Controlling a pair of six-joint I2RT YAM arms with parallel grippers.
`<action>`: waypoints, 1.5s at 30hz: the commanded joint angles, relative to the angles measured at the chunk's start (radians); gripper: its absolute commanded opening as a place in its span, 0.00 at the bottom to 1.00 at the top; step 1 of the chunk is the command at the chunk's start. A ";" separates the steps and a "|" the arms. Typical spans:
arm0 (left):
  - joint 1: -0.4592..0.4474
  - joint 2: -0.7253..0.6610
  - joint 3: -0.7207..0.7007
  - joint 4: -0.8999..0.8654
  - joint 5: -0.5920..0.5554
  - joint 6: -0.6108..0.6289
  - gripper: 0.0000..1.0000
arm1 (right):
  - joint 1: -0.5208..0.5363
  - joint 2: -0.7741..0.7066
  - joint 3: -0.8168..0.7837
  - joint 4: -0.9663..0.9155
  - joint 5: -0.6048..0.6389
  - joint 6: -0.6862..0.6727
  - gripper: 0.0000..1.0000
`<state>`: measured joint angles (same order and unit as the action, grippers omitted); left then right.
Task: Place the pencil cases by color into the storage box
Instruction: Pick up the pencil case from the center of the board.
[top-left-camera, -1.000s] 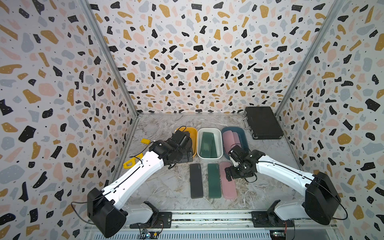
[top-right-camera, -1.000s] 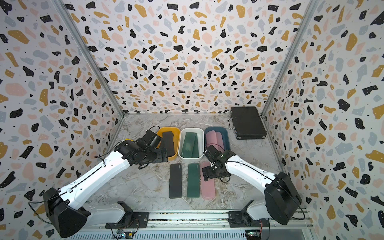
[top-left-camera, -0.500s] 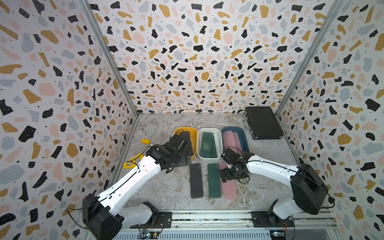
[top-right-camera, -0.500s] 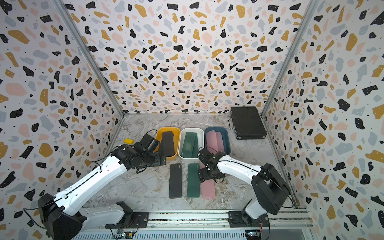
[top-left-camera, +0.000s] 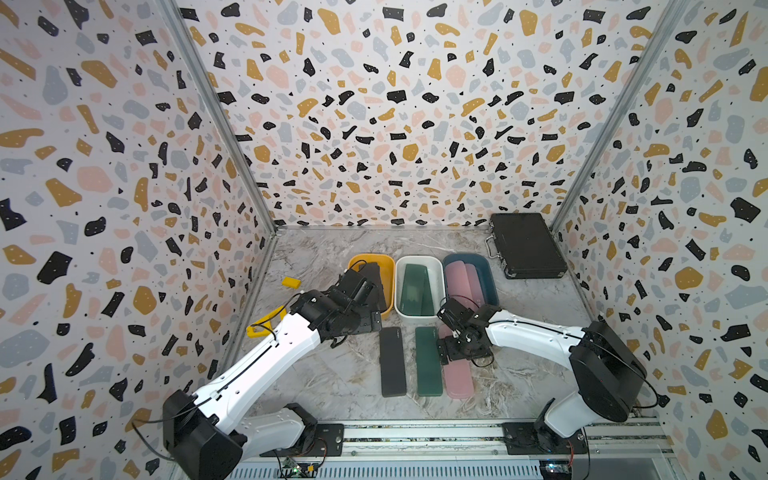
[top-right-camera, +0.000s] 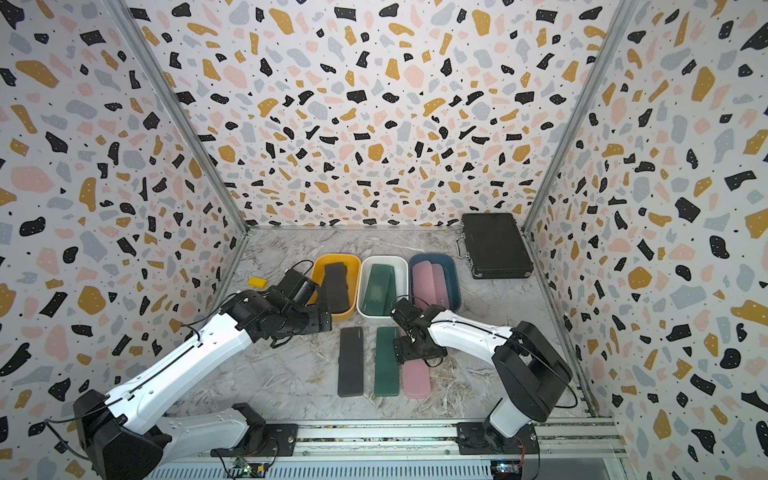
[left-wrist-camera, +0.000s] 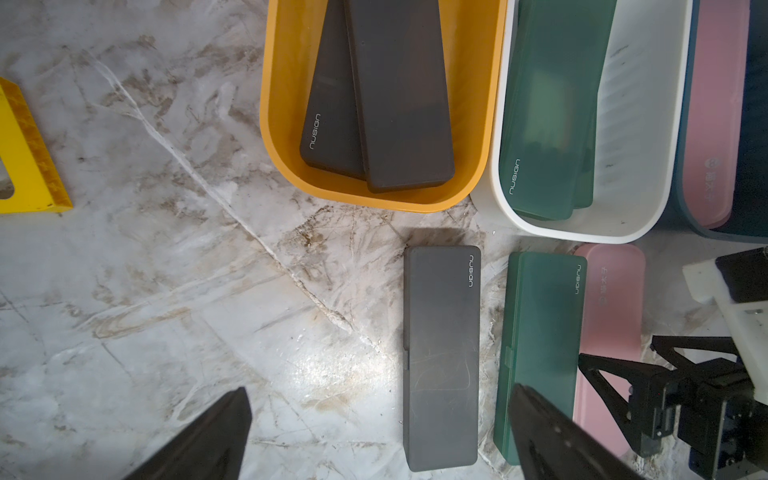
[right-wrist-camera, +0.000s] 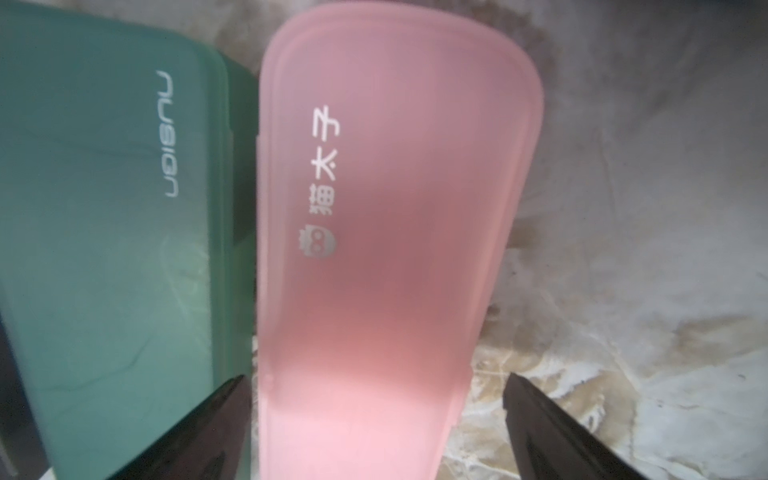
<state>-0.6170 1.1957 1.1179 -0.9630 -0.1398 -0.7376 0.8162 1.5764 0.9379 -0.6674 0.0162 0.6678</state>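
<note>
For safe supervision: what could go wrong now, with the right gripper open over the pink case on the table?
The green case lies close beside the pink case, under one finger of the right gripper: closing may catch both.
The blue bin already holds two pink cases; a third may rest tilted.

matte plastic pink case (right-wrist-camera: 374, 249); glossy marbled tabletop (left-wrist-camera: 208, 291)

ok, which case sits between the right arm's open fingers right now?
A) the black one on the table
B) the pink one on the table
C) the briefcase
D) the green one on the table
B: in the right wrist view the loose pink case lies between the open fingers of the right gripper, with the green case just outside them.
</note>
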 joint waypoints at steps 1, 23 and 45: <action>0.003 -0.013 -0.017 0.012 -0.008 -0.003 1.00 | 0.010 0.008 0.022 0.002 0.016 0.022 1.00; 0.003 -0.011 -0.030 0.019 0.000 0.000 1.00 | 0.027 0.057 0.015 0.000 0.060 0.069 0.97; 0.003 -0.019 -0.043 0.019 0.014 0.003 1.00 | 0.047 0.034 0.033 -0.055 0.073 0.059 0.78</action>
<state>-0.6170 1.1950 1.0847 -0.9554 -0.1341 -0.7372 0.8570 1.6581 0.9562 -0.6605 0.0650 0.7383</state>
